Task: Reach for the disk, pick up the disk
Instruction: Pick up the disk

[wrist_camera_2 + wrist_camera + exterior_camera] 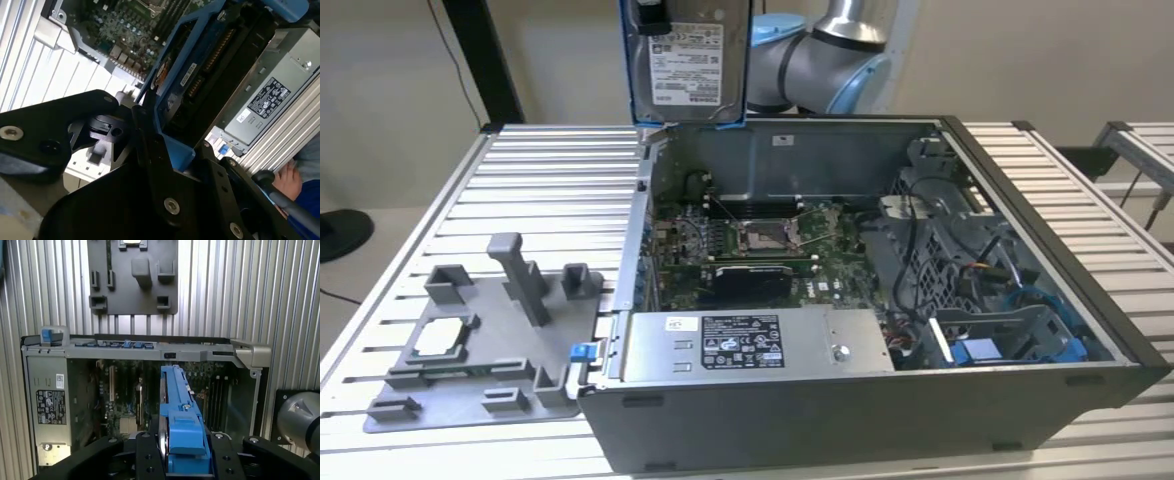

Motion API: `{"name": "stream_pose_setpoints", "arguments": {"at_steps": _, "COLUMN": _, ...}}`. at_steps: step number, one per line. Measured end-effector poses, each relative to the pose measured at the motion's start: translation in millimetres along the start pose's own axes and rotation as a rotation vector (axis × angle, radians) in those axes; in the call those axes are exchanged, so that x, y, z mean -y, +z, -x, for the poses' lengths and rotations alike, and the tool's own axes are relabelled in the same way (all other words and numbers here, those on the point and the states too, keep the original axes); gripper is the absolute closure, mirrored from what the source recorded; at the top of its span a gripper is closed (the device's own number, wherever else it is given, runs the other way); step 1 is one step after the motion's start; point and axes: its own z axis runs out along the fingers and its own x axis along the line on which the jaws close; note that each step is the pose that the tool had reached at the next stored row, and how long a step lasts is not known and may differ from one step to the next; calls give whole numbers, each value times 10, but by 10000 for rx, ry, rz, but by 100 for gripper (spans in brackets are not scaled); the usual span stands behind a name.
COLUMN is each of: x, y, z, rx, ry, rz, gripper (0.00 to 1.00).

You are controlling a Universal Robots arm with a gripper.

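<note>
— Ribbed metal worktop [534, 170] all round, an open computer case [854, 410] standing on it and a grey plastic fixture [480, 350] beside that. Where is the disk [687, 60]?
— Held by the hand [184, 460], high above everything, touching nothing else.
— So the hand is closed?
— Closed on the disk's blue frame. In both wrist views the black fingers [150, 460] press the frame from either side, with no gap showing.
— Which way does the disk lie from the hand?
— Straight down from it. Its long axis is upright: one short end is in the grip, the other hangs free, and the labelled face is turned toward the exterior view.
— And beneath that free end?
— The open case, well apart from it. The first wrist view looks down along the disk's thin edge onto the circuit board [120, 405] inside. The fixture lies beyond the case wall, off to one side of the hand.
— How far along, then?
— I judge both reach and pick-up done: the disk hangs from the hand alone.
</note>
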Motion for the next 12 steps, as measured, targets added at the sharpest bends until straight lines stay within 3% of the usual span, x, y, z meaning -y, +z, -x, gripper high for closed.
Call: {"name": "stream_pose_setpoints", "arguments": {"at_steps": 12, "x": 289, "y": 31, "z": -1, "rx": 0, "ry": 1, "rz": 3, "gripper": 100}}
